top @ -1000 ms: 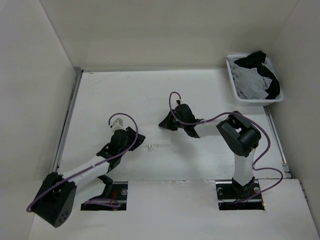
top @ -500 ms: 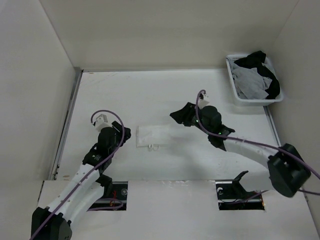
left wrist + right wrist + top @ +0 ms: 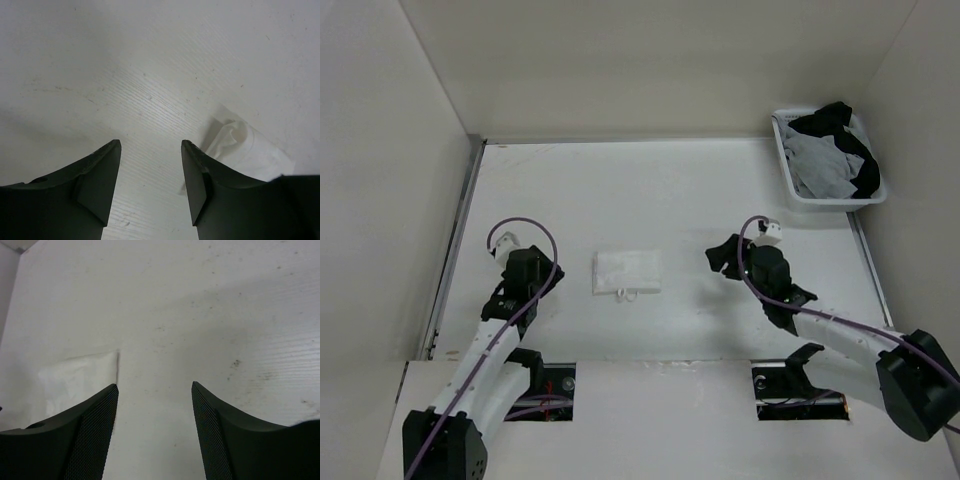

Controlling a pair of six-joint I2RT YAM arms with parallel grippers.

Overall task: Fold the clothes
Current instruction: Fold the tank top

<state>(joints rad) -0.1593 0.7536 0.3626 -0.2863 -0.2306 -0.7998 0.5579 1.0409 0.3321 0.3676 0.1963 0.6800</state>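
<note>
White top (image 3: 627,271) lies as a small flat rectangle mid-worktop (image 3: 620,190), between my two arms, with a strap loop (image 3: 629,294) poking out at its near edge. It looks folded, so the task is probably near done. My read on handling: thin, soft and light, so it will slump and unfold if lifted by one layer. Pinch through the full stack at an edge or corner and keep off the strap.

Left end effector (image 3: 150,145): jaws wide, nothing held, bare worktop between them, top just off to one side and not touching.

Right end effector (image 3: 154,385): jaws wide, empty, clear of the top.

Basket (image 3: 835,203) at the far right corner holds a grey garment (image 3: 817,165) and a black garment (image 3: 850,140), well apart from this.
</note>
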